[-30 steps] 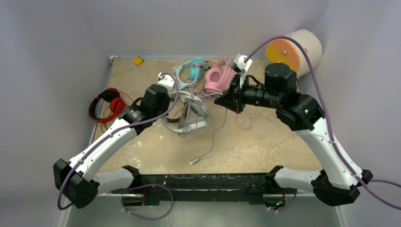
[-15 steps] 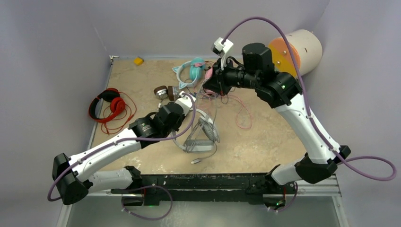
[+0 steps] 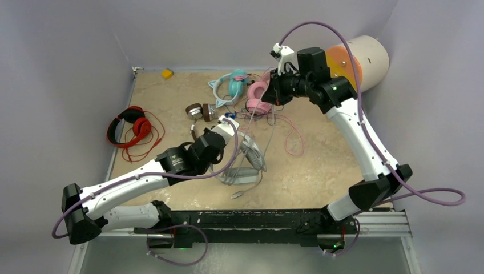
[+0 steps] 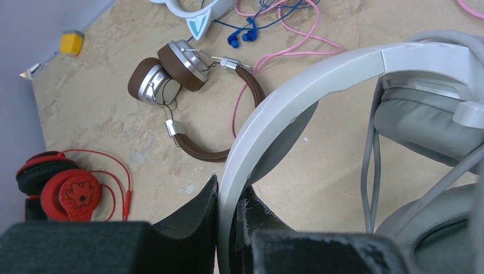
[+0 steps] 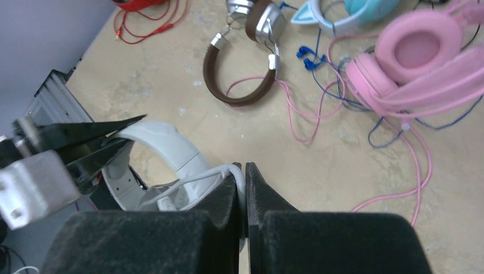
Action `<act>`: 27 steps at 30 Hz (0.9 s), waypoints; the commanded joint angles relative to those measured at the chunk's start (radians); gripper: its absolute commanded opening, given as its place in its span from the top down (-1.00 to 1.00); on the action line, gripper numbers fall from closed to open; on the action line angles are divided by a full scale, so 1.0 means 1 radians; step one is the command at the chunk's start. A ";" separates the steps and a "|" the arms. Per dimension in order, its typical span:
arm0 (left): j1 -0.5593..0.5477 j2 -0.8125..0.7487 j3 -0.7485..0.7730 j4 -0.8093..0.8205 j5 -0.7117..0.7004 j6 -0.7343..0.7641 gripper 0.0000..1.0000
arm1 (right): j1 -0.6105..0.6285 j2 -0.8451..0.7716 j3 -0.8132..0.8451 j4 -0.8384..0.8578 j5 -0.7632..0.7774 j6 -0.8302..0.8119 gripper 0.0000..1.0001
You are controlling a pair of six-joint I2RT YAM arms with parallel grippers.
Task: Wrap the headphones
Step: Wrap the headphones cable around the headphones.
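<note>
- The red headphones (image 3: 130,127) lie at the far left of the table (image 3: 319,171), their red cord looped just beside them
- A yellow block (image 3: 166,73) sits near the back left corner, well apart from everything else
- The left pincer (image 4: 228,193) is clenched on the white headband of the grey-white headphones (image 4: 319,80), with one black finger pressed to each side of the band
- That pair is near the middle of the table in the overhead view, to the right of the left arm, its grey ear pads on the side away from the pincer
- The brown headphones (image 4: 182,60) with silver cups lie flat behind the left pincer, and a pink cord (image 4: 234,111) runs past their headband
- The cat-ear headphones (image 3: 233,85) rest near the back wall, and blue cord is tangled just in front of them
- The pink headphones (image 5: 419,48) lie to their right, just beside the right arm's wrist
- The right pincer (image 5: 243,167) is pinched tight on the thin grey cable (image 5: 191,180), which runs from its fingertips to the white headband
- A white cylinder (image 3: 365,54) with an orange end lies at the far right back corner
</note>
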State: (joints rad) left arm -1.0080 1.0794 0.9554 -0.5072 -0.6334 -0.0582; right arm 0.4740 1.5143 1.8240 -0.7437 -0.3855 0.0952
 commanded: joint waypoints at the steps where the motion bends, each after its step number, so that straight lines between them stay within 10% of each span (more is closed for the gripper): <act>1: -0.047 0.010 0.022 0.015 -0.079 0.013 1.00 | -0.034 0.032 -0.010 0.041 0.027 0.044 1.00; 27: -0.119 -0.104 0.026 -0.134 -0.116 -0.109 1.00 | -0.057 -0.138 -0.431 0.136 0.219 0.031 1.00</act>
State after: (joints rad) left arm -1.1206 1.0023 0.9554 -0.6300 -0.7414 -0.1028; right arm 0.4263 1.3941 1.4296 -0.6716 -0.2207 0.1490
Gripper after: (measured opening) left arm 0.079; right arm 0.017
